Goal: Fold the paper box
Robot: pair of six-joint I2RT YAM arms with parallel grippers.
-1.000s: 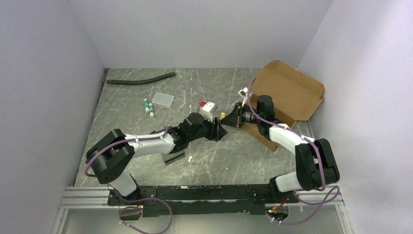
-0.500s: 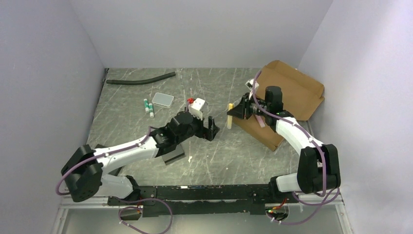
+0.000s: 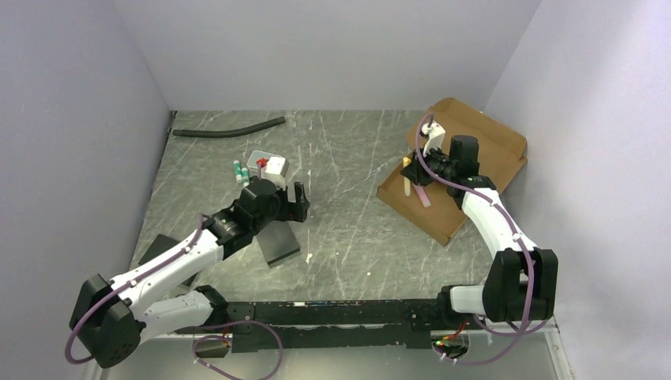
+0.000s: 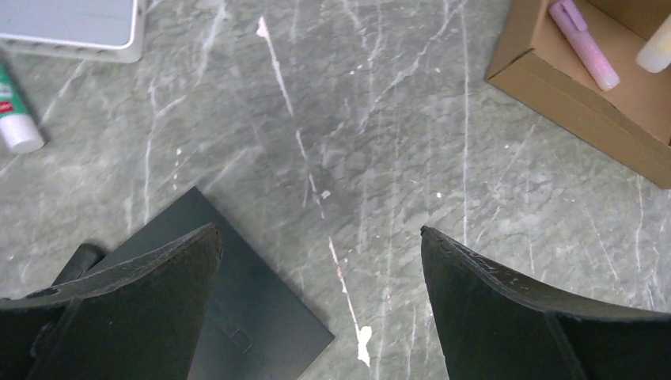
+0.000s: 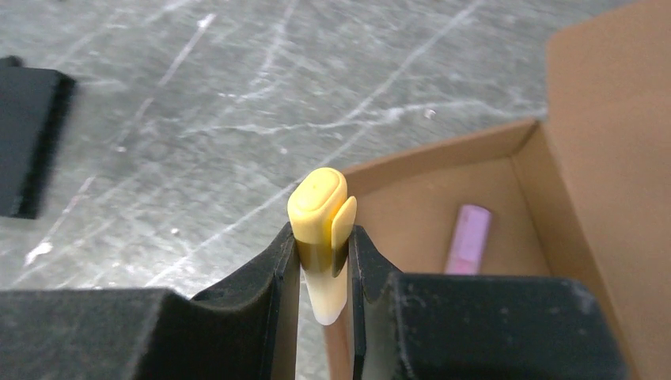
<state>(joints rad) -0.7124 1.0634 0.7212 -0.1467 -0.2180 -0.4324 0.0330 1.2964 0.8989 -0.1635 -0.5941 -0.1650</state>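
Seen from above, a curved black rubber hose (image 3: 229,127) lies at the far left of the grey, white-scratched, stone-look worktop (image 3: 348,237). Nearer the arms, a flat matte black slab (image 3: 161,248) shows partly from under the left arm. Two small green tubes with white caps (image 3: 241,172) lie just beside a translucent white plastic tray (image 3: 263,161) with rounded corners. A second black slab (image 3: 278,244) lies near the left claw (image 3: 301,199).

The top view shows this claw only as a dark fork. Its wrist camera shows the two tapered fingers spread as wide as they go, with nothing between them but bare worktop and a corner of that smooth slab.

Well apart to the right, the plain brown cardboard paper box (image 3: 483,150) sits at the worktop's far right against the wall. It is a shallow tray with low folded walls, and its broad lid flap stands open. A slim pink plastic marker (image 3: 424,195) lies inside on the tray floor.

Over the tray's left end, the right claw (image 3: 409,164) is closed on a yellow-capped plastic marker (image 5: 320,229). From above this marker is a pale stick with a yellow top. The right wrist view shows its glossy cap with a clip and its cream barrel, pinched between the two black fingers.
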